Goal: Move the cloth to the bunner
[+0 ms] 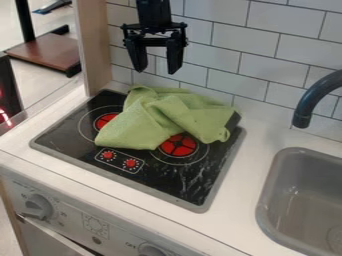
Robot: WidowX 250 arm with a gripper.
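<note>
The black gripper [156, 69] hangs at the top of the camera view, in front of the tiled wall and above the back of the stove, its two fingers apart with nothing between them. Below it, not touching it, a green cloth [140, 124] lies crumpled over the back and middle of the black stove top [87, 144]. Part of the left red burner [105, 120] and part of the front red burner [179, 146] show beside the cloth's edges; the cloth covers the rest of the back area.
A grey sink [300, 200] lies at the right, with a dark curved faucet [312, 100] over its back. White counter [237, 185] runs between stove and sink. A wooden side panel [95, 47] stands at the back left, and knobs [39, 206] line the front.
</note>
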